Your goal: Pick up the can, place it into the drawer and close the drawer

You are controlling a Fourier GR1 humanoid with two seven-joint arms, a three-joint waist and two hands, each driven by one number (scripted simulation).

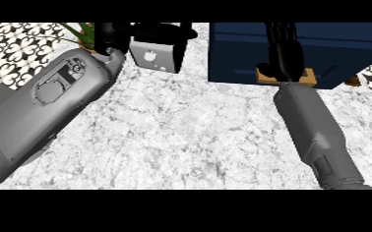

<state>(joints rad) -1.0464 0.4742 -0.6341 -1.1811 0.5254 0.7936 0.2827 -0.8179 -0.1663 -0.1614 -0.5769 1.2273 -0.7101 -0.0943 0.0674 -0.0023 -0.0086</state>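
Right hand (285,54) at 1 o'clock, fingers straight, together, pointing to 12 over dark blue drawer (240,54). Wooden drawer handle (311,76) right at wrist. Can not visible; cannot tell whether inside drawer or hidden under hand. Right hand nearer drawer; push toward 12 would likely close it. Left hand (110,37) at 11 o'clock, fingers cannot tell. Silver box with apple logo (154,56) beside it, plant (83,32) behind. Marble worktop (189,128) between arms.

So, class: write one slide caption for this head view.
Right hand reaches straight-fingered over the dark blue drawer unit; left hand is held beside the silver box.
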